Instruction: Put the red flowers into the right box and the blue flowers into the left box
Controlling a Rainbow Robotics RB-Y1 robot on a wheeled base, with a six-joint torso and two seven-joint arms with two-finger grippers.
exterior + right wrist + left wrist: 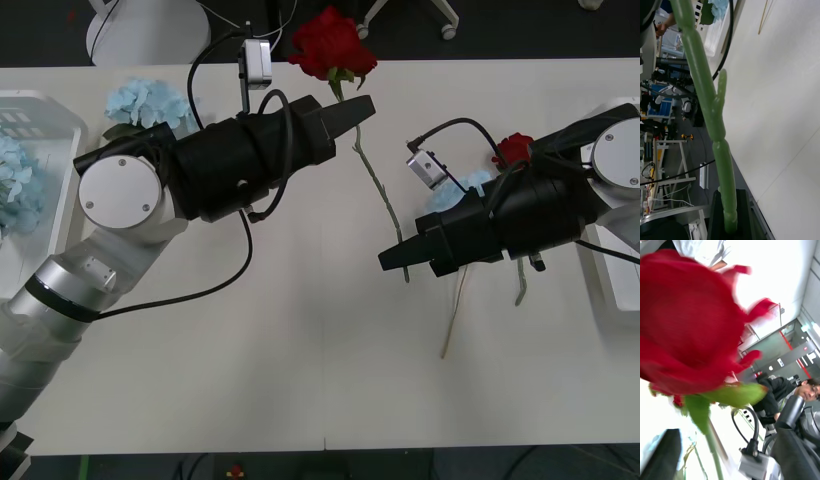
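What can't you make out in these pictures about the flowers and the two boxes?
- Right box: front view, cut off by the edge and covered by the right arm.
- Left box: front view, cut off by the edge.
- Second red rose and a blue flower: mostly hidden behind the right arm.

Bright, even light; close rose blurred.
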